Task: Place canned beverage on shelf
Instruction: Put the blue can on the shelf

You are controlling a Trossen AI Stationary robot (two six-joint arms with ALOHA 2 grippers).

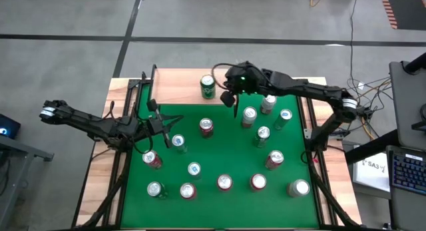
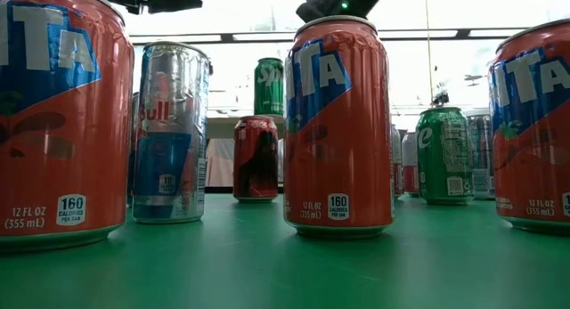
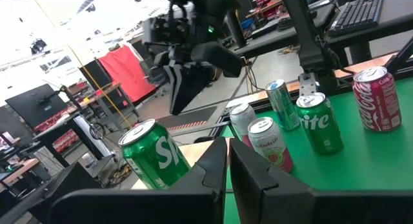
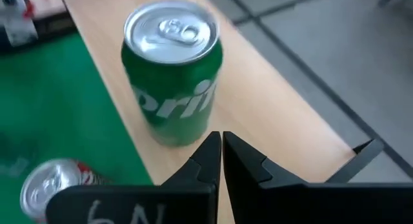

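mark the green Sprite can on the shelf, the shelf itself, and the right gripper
Sprite can (image 4: 173, 88): right wrist view, green side wall.
Shelf (image 4: 271, 101): right wrist view, bare wood beside the can.
Right gripper (image 1: 235, 113): high view, tips of its shut fingers.

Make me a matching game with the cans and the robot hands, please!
Things:
1. Sprite can
2. right gripper
3. left gripper
4. shelf

Places or states:
A. light wood, at the table's far edge
B. standing upright on the shelf
C. fingers shut, empty, beside the Sprite can
D. fingers shut, empty, over the green table's left part

Pairs: 1-B, 2-C, 3-D, 4-A
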